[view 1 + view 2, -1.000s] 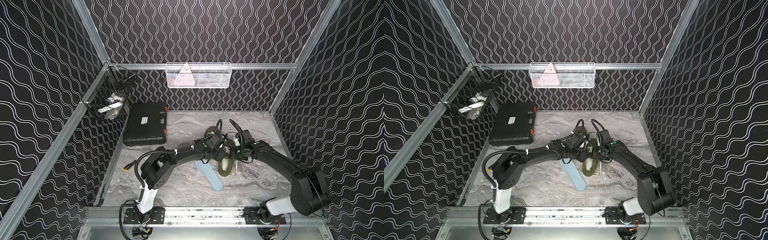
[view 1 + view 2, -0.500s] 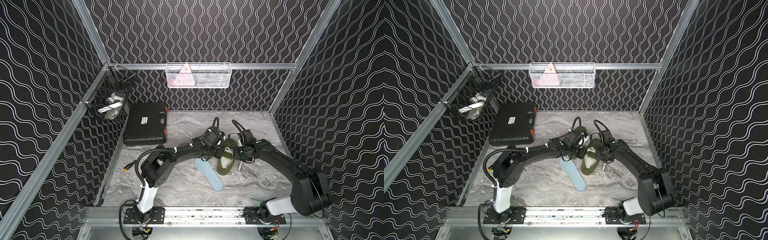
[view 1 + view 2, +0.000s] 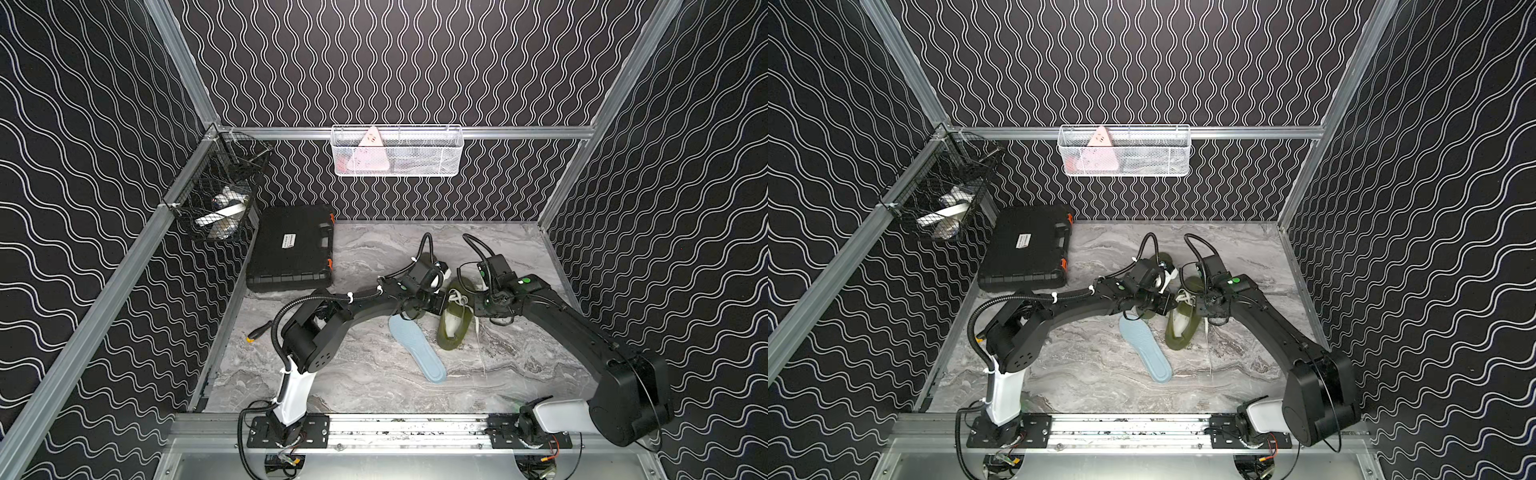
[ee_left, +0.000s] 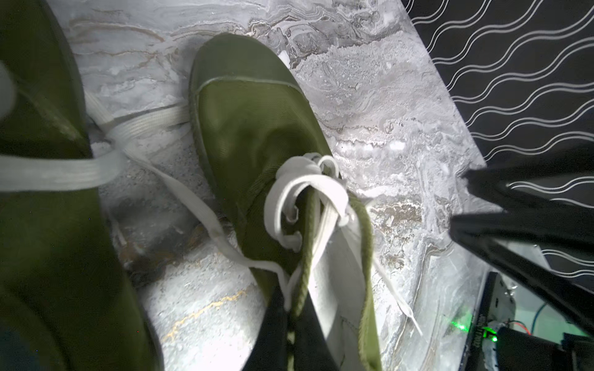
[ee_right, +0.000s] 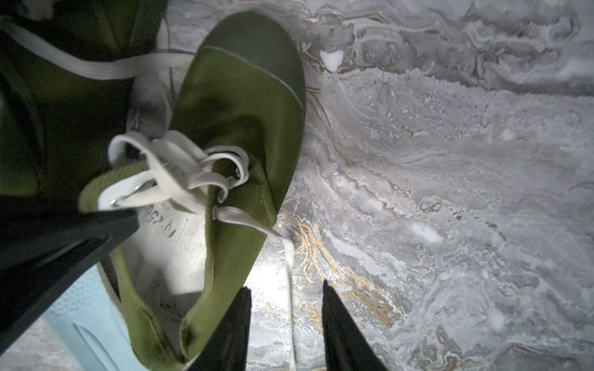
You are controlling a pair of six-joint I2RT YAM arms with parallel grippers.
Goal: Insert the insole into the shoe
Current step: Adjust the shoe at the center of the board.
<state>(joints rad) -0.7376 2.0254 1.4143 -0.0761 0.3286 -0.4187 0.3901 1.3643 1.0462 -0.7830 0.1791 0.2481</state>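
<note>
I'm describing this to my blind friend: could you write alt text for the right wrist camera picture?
A green canvas shoe with loose white laces lies on a grey marbled table, the left gripper pinching its collar. The right gripper stands open beside it, and a pale blue insole lies alongside.

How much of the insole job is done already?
Not much yet. Done: the left claw is shut on the rim of the green shoe, holding it. In hand: the right claw is open beside that shoe, gripping nothing. Left: the light blue insole lies flat on the marble table next to the shoe, so it must be picked up and slid inside.
</note>
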